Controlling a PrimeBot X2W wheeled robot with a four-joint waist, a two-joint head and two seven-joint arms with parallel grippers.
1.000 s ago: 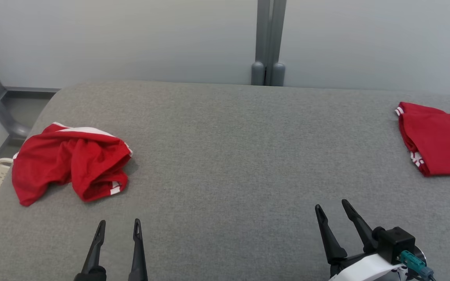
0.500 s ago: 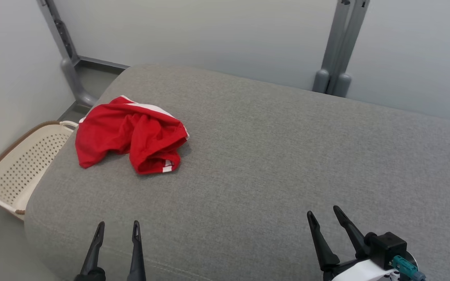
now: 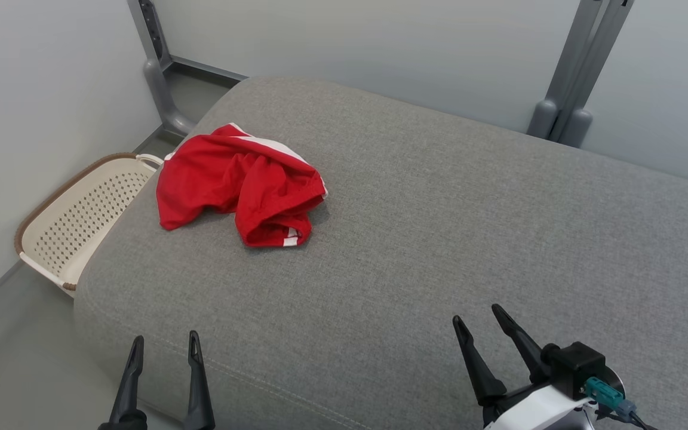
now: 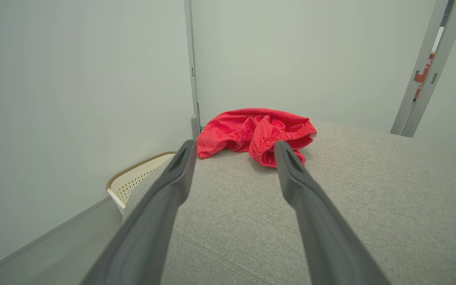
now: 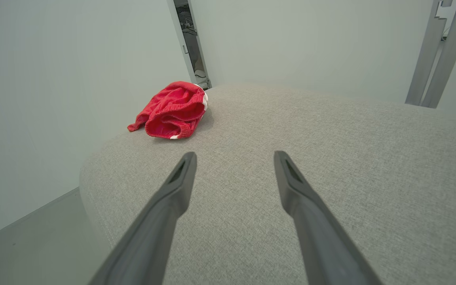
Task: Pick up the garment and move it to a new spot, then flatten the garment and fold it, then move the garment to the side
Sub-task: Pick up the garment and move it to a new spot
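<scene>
Left end effector and right end effector spread wide, both empty. A glancing grab from you could nudge the garment off the cushion edge into the basket.

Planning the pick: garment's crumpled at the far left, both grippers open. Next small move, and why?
Probably reach the left gripper forward to the garment: it lies crumpled and untouched near the left edge of the cushion, straight ahead of that gripper's open, empty jaws.
</scene>
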